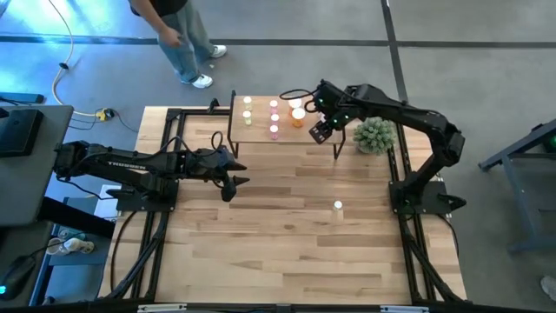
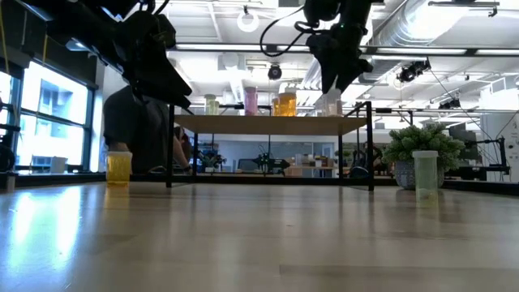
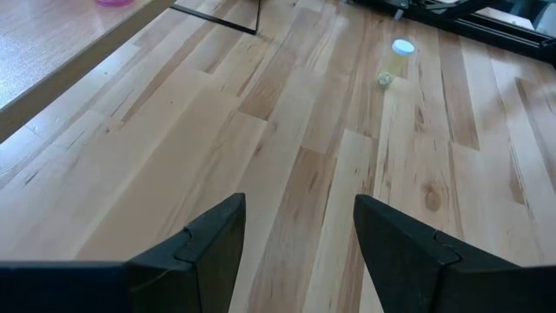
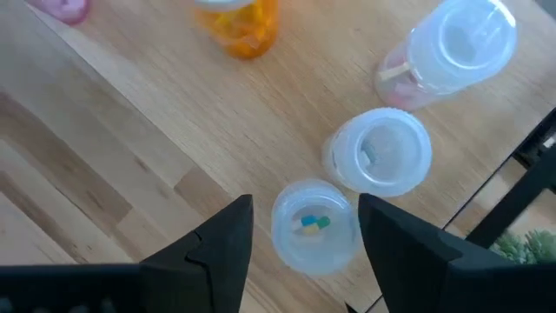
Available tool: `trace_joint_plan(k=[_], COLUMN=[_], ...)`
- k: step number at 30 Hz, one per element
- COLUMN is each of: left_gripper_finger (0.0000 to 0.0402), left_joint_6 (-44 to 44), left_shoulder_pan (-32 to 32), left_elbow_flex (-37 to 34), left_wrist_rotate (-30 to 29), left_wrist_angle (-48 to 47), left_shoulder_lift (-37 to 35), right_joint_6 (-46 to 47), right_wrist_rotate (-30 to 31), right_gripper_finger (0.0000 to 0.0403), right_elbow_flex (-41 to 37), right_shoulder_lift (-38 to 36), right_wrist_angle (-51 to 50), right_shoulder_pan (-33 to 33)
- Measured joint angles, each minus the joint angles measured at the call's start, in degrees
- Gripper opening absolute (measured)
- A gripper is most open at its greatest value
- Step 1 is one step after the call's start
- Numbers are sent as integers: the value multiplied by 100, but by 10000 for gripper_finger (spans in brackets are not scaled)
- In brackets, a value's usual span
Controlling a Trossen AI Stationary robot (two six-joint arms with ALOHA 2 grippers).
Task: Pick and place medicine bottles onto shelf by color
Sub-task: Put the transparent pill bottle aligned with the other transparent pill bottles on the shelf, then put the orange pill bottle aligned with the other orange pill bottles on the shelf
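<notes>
So I've got the right end effector (image 1: 321, 130) hanging just over the shelf's (image 1: 256, 132) right end, fingers spread with nothing between them. In the right wrist view there's a clear bottle (image 4: 314, 225) sitting directly between the tips, with another clear one (image 4: 380, 151) touching it and a third pale one (image 4: 452, 48) a bit further along, all crowded at that end of the board. An orange bottle (image 4: 241, 23) stands apart from them, further toward the middle. My read is the clears are being bunched by colour at this end, which is why the end effector is parked right there.

Every bottle on the shelf is standing upright, cap up, long axis vertical. From above I'm looking straight down onto the lids, and I can see a couple of pills inside the nearest one.

The left end effector (image 1: 233, 183) is also released and empty, hovering well above bare table (image 1: 287, 252) near the left edge, in front of the shelf. Feels like it's just waiting its turn.

Still to sort: one pale bottle (image 1: 338, 206) standing upright on the table toward the right edge, well apart from the shelf, and a yellow one (image 2: 118, 166) upright that only shows in the low view. There's also a small potted plant (image 1: 374, 135) just beside the shelf's right end, and a person (image 1: 178, 35) is standing past the far edge.
</notes>
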Motion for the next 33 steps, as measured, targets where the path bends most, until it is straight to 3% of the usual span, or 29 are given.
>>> trace_joint_plan(k=[9, 18, 23, 33], left_gripper_finger=[207, 207, 207, 207], left_joint_6=[0, 0, -1, -199], left_shoulder_pan=[1, 0, -1, -1], left_elbow_flex=[0, 0, 0, 0], left_wrist_rotate=[0, -1, -267, -867], left_wrist_angle=[0, -50, -261, -966], left_shoulder_lift=[1, 1, 1, -209], right_joint_6=[-17, -784, -978, -448], right_wrist_rotate=[0, 40, 327, 646], right_gripper_finger=[201, 201, 201, 201], right_elbow_flex=[479, 855, 423, -710], right_shoulder_lift=[-2, -31, -303, -1386], right_wrist_angle=[-442, -712, -823, -534], right_shoulder_pan=[0, 170, 461, 1020])
